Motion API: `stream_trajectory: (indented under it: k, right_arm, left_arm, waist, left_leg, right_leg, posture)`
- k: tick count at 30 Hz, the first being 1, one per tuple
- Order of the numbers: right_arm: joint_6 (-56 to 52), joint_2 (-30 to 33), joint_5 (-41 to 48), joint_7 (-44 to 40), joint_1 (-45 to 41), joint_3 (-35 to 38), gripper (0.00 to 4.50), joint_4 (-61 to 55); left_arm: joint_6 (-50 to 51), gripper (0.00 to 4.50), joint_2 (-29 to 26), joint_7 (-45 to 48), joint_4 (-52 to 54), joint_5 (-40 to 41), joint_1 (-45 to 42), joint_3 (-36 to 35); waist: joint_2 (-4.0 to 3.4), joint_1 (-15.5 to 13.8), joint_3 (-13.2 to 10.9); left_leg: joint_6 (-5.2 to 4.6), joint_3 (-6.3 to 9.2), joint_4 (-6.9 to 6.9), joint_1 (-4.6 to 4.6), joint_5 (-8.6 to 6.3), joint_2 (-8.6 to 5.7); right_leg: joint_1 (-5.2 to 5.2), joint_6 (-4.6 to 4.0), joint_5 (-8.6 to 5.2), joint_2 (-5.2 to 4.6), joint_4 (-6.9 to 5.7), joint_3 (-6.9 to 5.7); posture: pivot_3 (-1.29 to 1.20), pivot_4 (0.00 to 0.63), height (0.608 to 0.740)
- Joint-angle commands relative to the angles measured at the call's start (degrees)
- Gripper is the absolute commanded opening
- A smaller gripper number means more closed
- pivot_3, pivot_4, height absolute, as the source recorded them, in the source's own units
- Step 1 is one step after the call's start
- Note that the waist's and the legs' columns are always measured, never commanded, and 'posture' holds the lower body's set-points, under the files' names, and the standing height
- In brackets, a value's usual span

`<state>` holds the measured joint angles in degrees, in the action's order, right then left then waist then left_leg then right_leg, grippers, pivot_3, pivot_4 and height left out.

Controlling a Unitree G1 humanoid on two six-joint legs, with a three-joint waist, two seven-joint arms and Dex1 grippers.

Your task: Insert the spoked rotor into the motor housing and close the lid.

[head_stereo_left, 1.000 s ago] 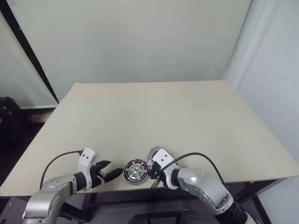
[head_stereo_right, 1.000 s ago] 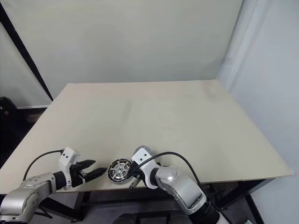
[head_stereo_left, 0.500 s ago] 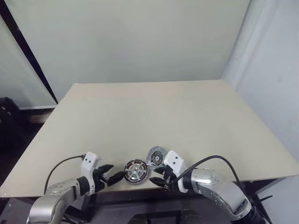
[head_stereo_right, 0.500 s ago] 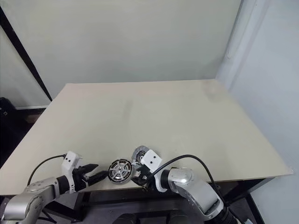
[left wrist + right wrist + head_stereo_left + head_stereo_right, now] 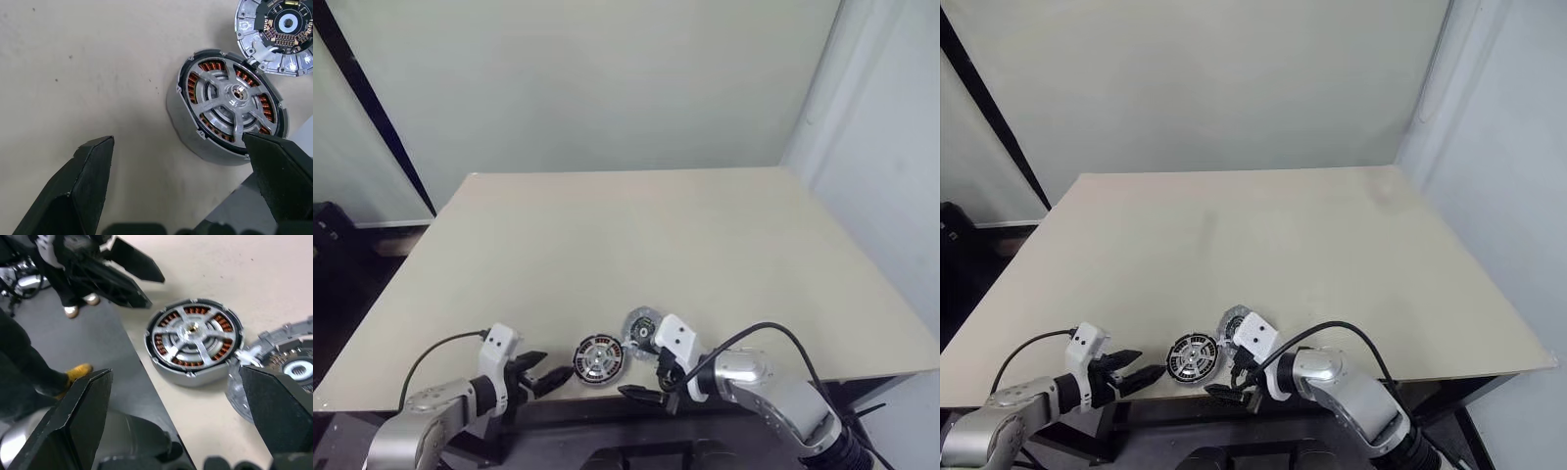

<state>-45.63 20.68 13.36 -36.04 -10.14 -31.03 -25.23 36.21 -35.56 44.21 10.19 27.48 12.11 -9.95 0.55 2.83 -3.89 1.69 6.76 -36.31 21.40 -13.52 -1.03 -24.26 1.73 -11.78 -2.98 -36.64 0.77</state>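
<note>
The motor housing (image 5: 598,359), a round dark ring with copper windings, stands close to the table's front edge. The shiny spoked rotor (image 5: 234,95) sits inside it, hub up. The pale grey lid (image 5: 642,326) with its black centre lies flat on the table, touching the housing's far right rim. My left gripper (image 5: 553,372) is open just left of the housing, both fingers short of its near wall without touching. My right gripper (image 5: 644,380) is open at the table edge, right of the housing and in front of the lid, holding nothing.
The beige table (image 5: 636,245) stretches far behind the parts. Its front edge (image 5: 146,377) runs right beside the housing, with dark floor below. A black cable (image 5: 764,333) loops over my right forearm.
My right gripper has gone from shut to wide open and drawn back from the housing toward the table edge, uncovering the lid. The left gripper has stayed put, open.
</note>
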Motion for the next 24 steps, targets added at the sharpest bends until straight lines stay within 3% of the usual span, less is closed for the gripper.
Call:
stream_trajectory:
  k: [1, 9, 14, 24]
  right_arm:
    - [2.03, 0.4, -0.21, -0.28, -0.59, 0.68, 4.49, -1.19]
    - [4.46, 1.78, -1.66, -1.15, -1.54, -0.74, 4.49, -0.93]
    - [10.83, 6.25, -10.25, -5.76, -8.3, -9.35, 4.49, 1.33]
    - [15.92, 0.89, -19.86, -9.73, -18.12, -17.83, 4.49, 13.49]
  left_arm:
    - [-1.31, 4.5, -0.35, -0.07, 1.1, 0.29, -1.41, -1.44]
    - [1.81, 4.5, -1.48, -0.01, 1.73, 0.67, -1.76, -0.01]
    - [9.19, 4.5, -3.72, -0.27, 1.93, 0.88, -3.57, 2.09]
    - [10.62, 4.5, -3.68, -0.13, -0.15, 0.31, -7.09, 3.61]
  waist:
    - [0.03, 0.0, 0.02]
    - [0.03, 0.01, 0.02]
    - [-0.01, 0.03, 0.0]
    - [0.07, 0.01, 0.05]
  left_leg:
    - [-0.07, 0.01, -0.06, 0.11, 0.04, 0.0]
    - [-0.14, -0.01, -0.18, 0.17, 0.08, 0.0]
    - [-0.09, -0.03, -0.33, 0.16, 0.05, 0.01]
    - [-0.16, 0.01, -0.39, 0.17, 0.1, -0.01]
  right_leg:
    - [-0.04, 0.0, 0.0, 0.01, -0.03, 0.0]
    - [-0.04, 0.0, 0.0, 0.03, -0.04, 0.0]
    - [-0.04, 0.0, 0.0, 0.04, -0.06, -0.03]
    - [0.02, 0.02, 0.03, 0.07, -0.13, -0.02]
  posture:
    - [0.0, 0.0, 0.74]
    - [0.0, 0.0, 0.74]
    - [0.0, 0.0, 0.74]
    - [0.0, 0.0, 0.74]
